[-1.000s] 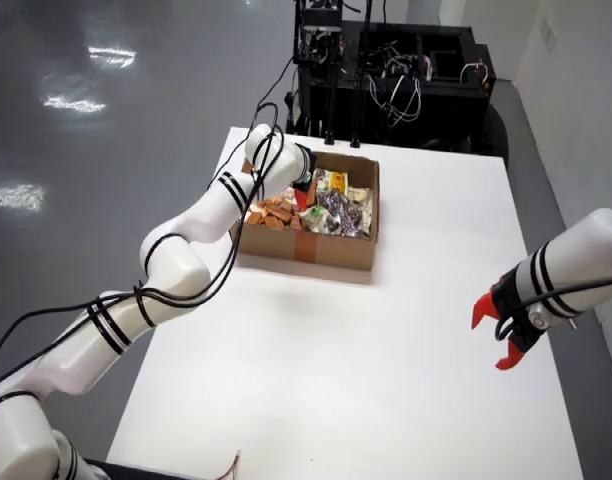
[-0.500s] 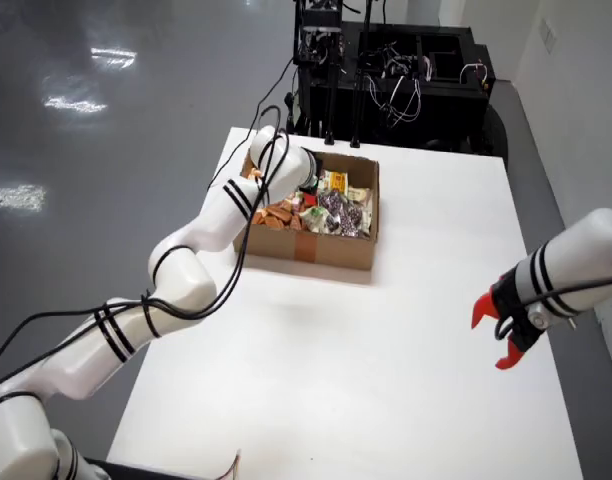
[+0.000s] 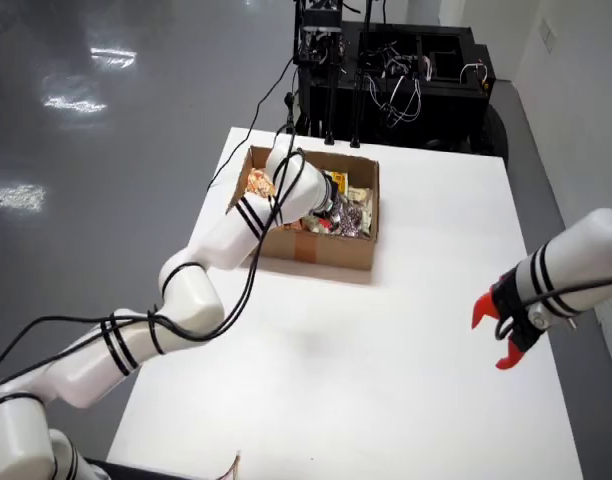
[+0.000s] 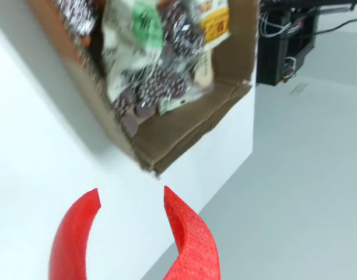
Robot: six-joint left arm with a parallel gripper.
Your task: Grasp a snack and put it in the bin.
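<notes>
A cardboard box (image 3: 326, 246) full of snack packets stands at the back of the white table (image 3: 386, 380). Orange packets (image 3: 258, 183) lie at its left end and dark shiny ones (image 3: 354, 216) at its right. My working arm reaches in from the left, and its wrist (image 3: 326, 203) sits over the box's middle, hiding the fingers in the overhead view. In the wrist view my gripper (image 4: 132, 191) is open, its red fingers (image 4: 187, 233) empty over bare table. The box's corner (image 4: 184, 131), a green-labelled packet (image 4: 140, 26) and dark packets (image 4: 161, 84) lie just ahead.
A second arm with a red gripper (image 3: 501, 335) hangs still over the table's right edge. A black equipment rack (image 3: 406, 70) with cables stands behind the table. Grey floor lies beyond the left and far edges. A small scrap (image 3: 234, 465) lies at the near edge.
My working arm has swung rightward over the box, its gripper going from about the middle to the right part. The second arm has not moved.
</notes>
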